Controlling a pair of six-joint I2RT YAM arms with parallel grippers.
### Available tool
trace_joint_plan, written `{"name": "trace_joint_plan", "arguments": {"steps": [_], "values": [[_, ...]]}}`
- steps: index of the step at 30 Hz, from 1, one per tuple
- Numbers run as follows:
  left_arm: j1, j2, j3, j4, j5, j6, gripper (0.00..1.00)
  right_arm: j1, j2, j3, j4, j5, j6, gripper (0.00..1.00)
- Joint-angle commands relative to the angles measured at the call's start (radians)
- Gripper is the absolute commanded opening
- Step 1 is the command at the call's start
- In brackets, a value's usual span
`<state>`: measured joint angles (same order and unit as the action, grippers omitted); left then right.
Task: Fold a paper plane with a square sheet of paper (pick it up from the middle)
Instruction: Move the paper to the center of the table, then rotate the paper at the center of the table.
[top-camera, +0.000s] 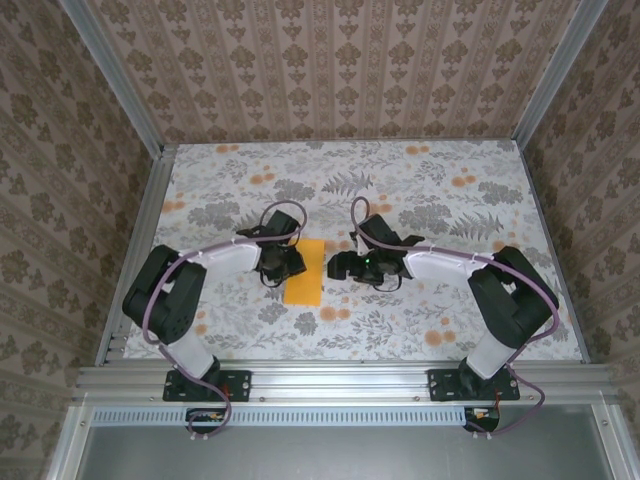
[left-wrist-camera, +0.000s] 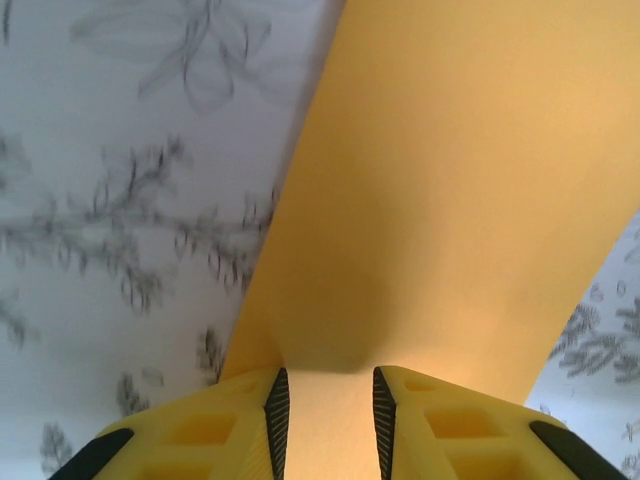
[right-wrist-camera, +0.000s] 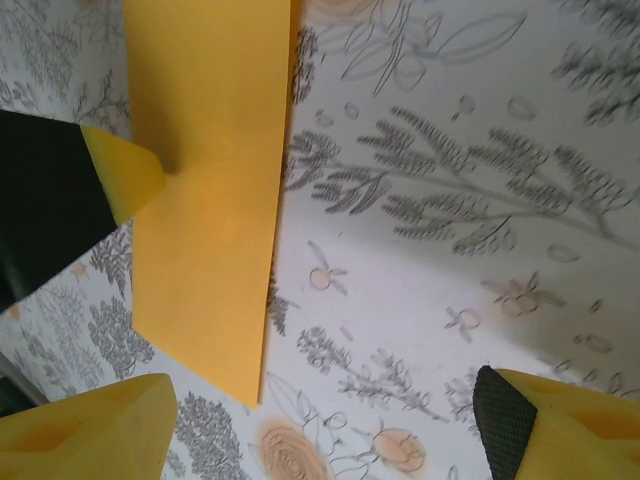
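Overhead, floral table (top-camera: 420, 180) carried orange paper (top-camera: 306, 285) near middle, seen as narrow rectangle. Left claw (left-wrist-camera: 325, 405) tips rested on paper near left edge, narrow gap, paper humped between; clamped or not, could not tell. Right claw (right-wrist-camera: 320, 392) stood wide apart, just right of paper.

Even, bright light, soft shadows; floral tablecloth (left-wrist-camera: 120, 230) blurred in the left wrist view, sharper elsewhere.
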<state>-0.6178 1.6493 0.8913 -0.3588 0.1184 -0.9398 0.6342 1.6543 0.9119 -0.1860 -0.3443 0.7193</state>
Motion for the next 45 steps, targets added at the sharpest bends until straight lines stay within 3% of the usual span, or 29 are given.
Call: {"name": "trace_joint_plan", "arguments": {"steps": [1,12,26,45], "values": [[-0.004,-0.065,-0.031,0.026,-0.01,-0.079,0.33,0.031,-0.027,-0.002,-0.03,0.017,0.057,0.79],[-0.018,-0.244,-0.1,-0.079,-0.018,-0.06,0.47,0.042,-0.022,-0.011,-0.013,0.037,0.073,0.79],[-0.085,-0.217,-0.16,-0.127,-0.058,-0.09,0.48,0.041,-0.019,-0.016,-0.006,0.057,0.074,0.82],[-0.152,-0.113,-0.063,-0.031,0.05,-0.036,0.41,0.001,-0.05,-0.043,-0.032,0.083,0.078,0.82]]}}
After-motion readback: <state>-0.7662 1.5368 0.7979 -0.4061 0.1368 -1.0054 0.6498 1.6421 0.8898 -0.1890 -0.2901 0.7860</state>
